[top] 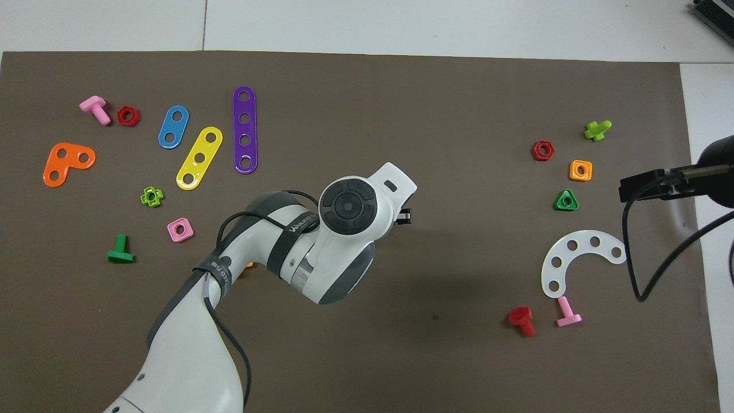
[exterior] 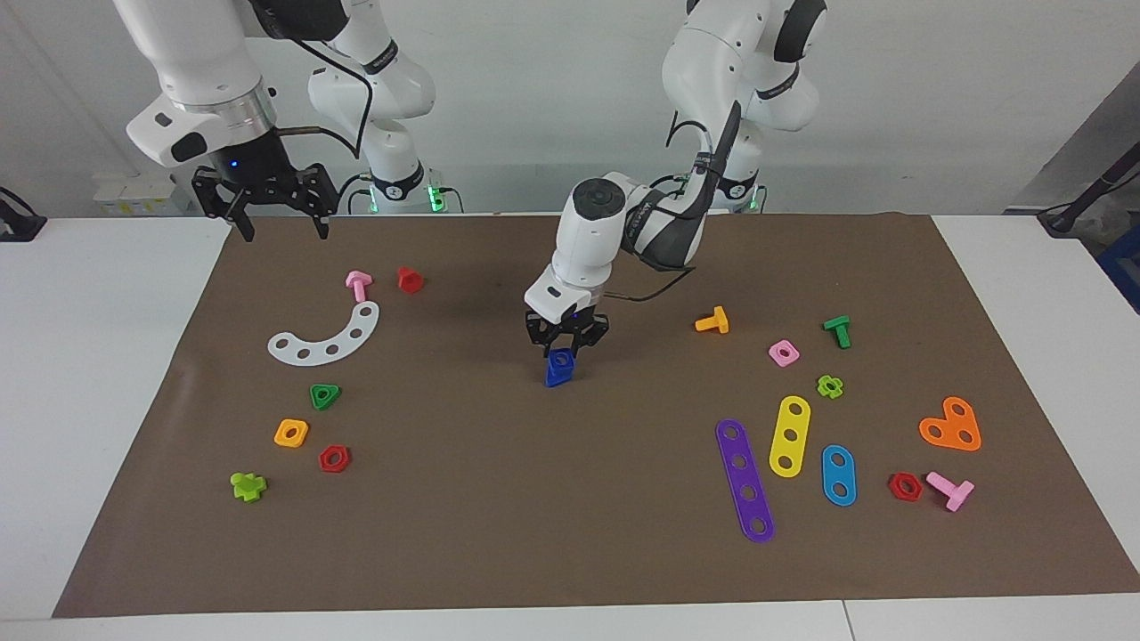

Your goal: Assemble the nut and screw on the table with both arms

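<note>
1. While clamping the small dark-blue plastic square nut [exterior: 561,361], keeping the left pincer [exterior: 565,350] pinched narrow on it and the wrist steady, so as not to be twisting the piece out of the fingertips.
2. Judging the next need: bringing in the right pincer [exterior: 284,237], now waiting spread wide over the edge of the brown rectangular mat [exterior: 534,499] at the right arm's end of the white table [exterior: 107,356], slowly and level.
3. Avoiding any dragging along the mat; not telling whether the nut is touching it or hanging just above.
4. Showing a round centre hole and rounded corners; jutting below, a pointed dark-blue part [exterior: 554,380], possibly the plastic screw's triangular head, though not clearly one piece or two.
5. Sitting over the mat's middle, well apart from the orange T-shaped bolt [exterior: 712,320]; hiding beneath the left arm in the overhead view.
</note>
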Motion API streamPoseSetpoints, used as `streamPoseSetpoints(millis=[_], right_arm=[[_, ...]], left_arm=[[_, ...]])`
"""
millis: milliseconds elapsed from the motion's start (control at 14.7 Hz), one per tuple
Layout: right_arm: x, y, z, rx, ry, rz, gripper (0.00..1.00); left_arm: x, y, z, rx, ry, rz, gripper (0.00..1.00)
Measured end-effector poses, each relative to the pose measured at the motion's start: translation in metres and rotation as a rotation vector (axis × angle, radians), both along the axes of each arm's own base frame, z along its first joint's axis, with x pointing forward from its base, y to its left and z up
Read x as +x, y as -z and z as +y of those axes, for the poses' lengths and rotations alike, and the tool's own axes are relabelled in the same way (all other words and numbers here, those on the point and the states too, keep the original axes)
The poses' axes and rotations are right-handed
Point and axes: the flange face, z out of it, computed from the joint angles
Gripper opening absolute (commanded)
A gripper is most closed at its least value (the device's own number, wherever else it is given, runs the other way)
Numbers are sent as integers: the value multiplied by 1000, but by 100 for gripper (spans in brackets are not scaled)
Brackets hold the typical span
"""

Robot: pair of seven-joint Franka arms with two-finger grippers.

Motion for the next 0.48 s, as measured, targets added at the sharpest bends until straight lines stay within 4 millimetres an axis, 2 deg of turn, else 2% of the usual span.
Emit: streamPoseSetpoints(millis=[478], right_arm=[[0, 3, 3, 25, -2, 12, 100]], left_arm=[[13, -9, -2, -32, -22, -25, 12]])
